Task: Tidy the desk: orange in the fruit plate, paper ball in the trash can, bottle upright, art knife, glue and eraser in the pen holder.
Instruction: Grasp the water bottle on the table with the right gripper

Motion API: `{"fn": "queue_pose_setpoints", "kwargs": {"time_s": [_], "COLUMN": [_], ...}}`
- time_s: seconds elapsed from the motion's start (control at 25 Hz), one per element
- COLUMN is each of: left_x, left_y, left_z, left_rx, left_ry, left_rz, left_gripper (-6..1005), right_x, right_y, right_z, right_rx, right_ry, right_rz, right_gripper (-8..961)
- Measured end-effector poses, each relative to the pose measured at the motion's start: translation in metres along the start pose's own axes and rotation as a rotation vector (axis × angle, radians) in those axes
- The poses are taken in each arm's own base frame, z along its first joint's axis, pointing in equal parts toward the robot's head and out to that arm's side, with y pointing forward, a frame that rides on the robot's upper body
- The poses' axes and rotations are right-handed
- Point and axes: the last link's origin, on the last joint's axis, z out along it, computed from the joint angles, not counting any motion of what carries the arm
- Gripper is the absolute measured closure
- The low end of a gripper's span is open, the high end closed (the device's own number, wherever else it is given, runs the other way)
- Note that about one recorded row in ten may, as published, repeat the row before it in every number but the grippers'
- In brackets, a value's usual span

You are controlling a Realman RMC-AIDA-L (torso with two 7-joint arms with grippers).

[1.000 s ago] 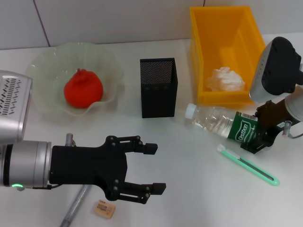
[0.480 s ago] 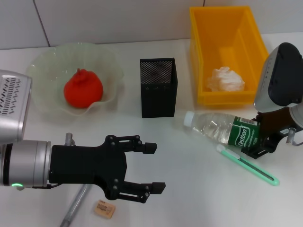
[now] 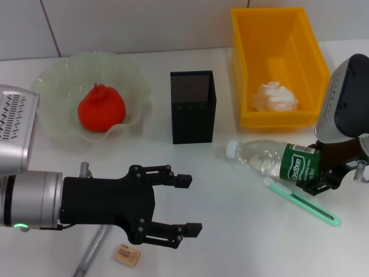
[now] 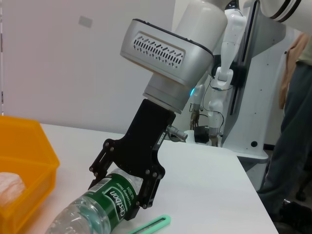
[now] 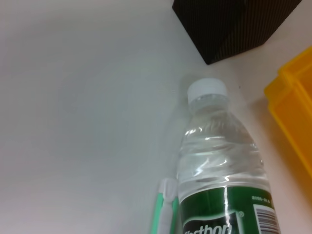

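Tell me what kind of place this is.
Likely a robotics lab set up as a desk: a white tabletop with a square black mesh pen holder, a yellow-orange plastic trash can, and another white robot body standing behind.

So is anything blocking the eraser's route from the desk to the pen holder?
Nothing visible on the desk between them, but the open left gripper hangs over the stretch between the eraser and the pen holder.
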Motion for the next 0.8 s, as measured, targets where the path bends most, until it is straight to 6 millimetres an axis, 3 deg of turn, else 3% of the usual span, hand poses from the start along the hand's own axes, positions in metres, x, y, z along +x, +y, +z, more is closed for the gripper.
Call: {"fn": "queue_pose_setpoints", "kwargs": {"time_s": [0.8], "left_x": [0.0005], "left_y": [0.0021], "left_z": [-0.0005], "left_rx": [-0.004], "left_ry": [0.008], "left_rz": [-0.003], "left_gripper": [153], "right_x": [0.0041], "right_y": [0.0080], "right_z": [-0.0085], "right_rx": [0.015], "right_ry": [-0.003], "right_rz": [0.000], "right_gripper": [189]}}
